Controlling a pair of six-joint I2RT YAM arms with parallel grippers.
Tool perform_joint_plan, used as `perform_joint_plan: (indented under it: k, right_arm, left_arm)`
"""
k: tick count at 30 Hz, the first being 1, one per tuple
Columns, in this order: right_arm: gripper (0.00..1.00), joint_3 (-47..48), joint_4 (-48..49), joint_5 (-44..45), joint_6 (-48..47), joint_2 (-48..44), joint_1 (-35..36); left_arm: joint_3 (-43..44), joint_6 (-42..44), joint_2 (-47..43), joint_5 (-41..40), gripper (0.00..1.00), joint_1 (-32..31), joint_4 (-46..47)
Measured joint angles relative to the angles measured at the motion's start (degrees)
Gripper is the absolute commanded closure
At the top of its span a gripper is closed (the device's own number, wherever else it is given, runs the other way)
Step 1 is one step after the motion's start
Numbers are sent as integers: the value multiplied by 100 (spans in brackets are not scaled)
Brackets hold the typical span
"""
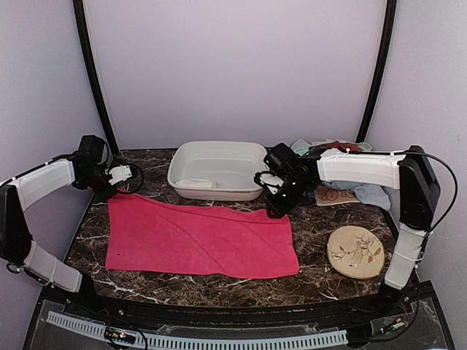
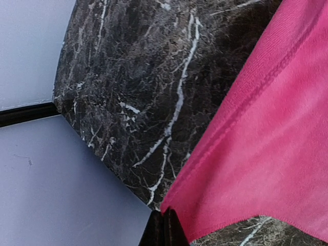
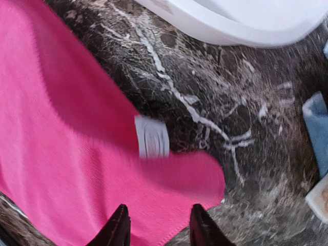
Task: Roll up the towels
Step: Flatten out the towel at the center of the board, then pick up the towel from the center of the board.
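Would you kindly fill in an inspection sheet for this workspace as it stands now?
Surface: dark marble table, white-veined.
Job's things: pink towel spread flat, unrolled; heap of other towels at the far right.
Clutter: white basin behind the pink towel; leaf-pattern disc at the near right.
Grippers: left gripper, jaws shut at the towel's far left corner, grip unclear; right gripper, jaws open over its far right corner.
Cables: left-wrist cable loops loosely; right-arm cable arcs outward.
Surroundings: pale walls, black corner poles.

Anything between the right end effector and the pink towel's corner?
Nothing visible. The right end effector hangs open just over the pink towel's far right corner, with only cloth below it. The basin sits behind, apart from that corner.
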Motion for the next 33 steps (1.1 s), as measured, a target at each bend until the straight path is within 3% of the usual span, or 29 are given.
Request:
perform_joint_plan:
  k: [3,7,15,27,30,33]
  right_arm:
    - [37,-20,125,37,-66,133,-74]
    - [35,-400,446,74,72,-160,-125]
    - [40,-1303,824,109,345,-459,-409]
    - [45,-525,1429,-485,-365,151,-595]
    - [50,-361,1464,-627,-503,424,-595]
    - [63,-282,1502,-688,-603,684,-605]
  left_arm:
    - [46,-4,39,2,100,31,238]
    - [48,-2,39,4,100,31,380]
    - [-83,-4,39,13,100,70,511]
    - [-94,-11,44,15,100,79,511]
    - [-96,-26,46,13,100,90,511]
    - [-116,-28,46,13,100,103,514]
